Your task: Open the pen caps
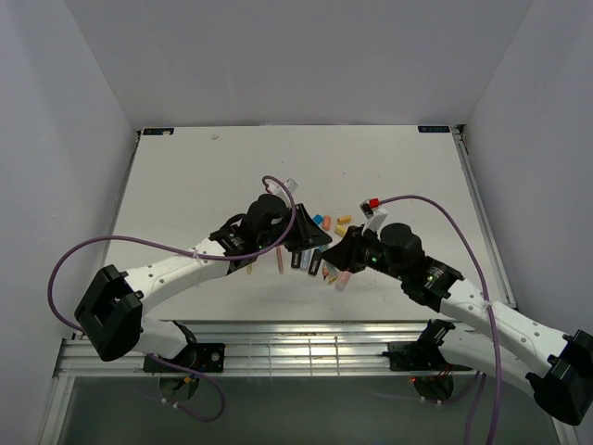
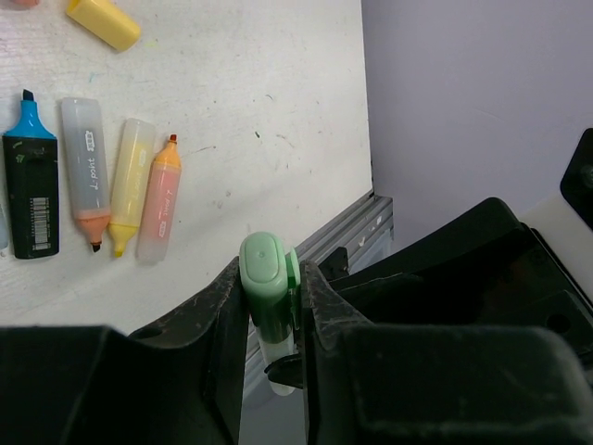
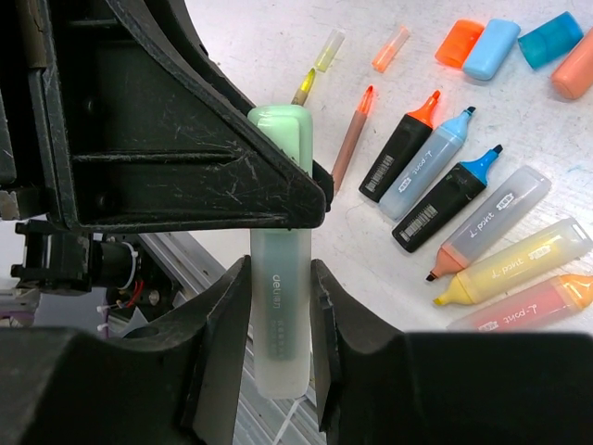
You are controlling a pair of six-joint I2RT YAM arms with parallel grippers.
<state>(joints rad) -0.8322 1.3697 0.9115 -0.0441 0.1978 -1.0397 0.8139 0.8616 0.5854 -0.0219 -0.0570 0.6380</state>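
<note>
A pale green highlighter hangs over the table, held at both ends. My left gripper (image 2: 271,289) is shut on its green cap (image 2: 267,274), both fingers pressed against the cap's sides. My right gripper (image 3: 280,289) is shut on the frosted green body (image 3: 280,324); the cap (image 3: 282,125) still sits on the body, partly behind the left finger. From above, the left gripper (image 1: 310,246) and right gripper (image 1: 339,255) meet tip to tip and hide the pen. Loose orange (image 3: 459,42), light blue (image 3: 491,48), blue (image 3: 549,39) and yellow (image 2: 104,22) caps lie on the table.
Several uncapped highlighters lie in a row beside the grippers, among them a black one with a blue tip (image 3: 449,197) and a yellow one (image 3: 514,262). A thin orange-tipped pen (image 3: 350,139) lies near them. The metal rail (image 2: 357,232) runs along the front edge.
</note>
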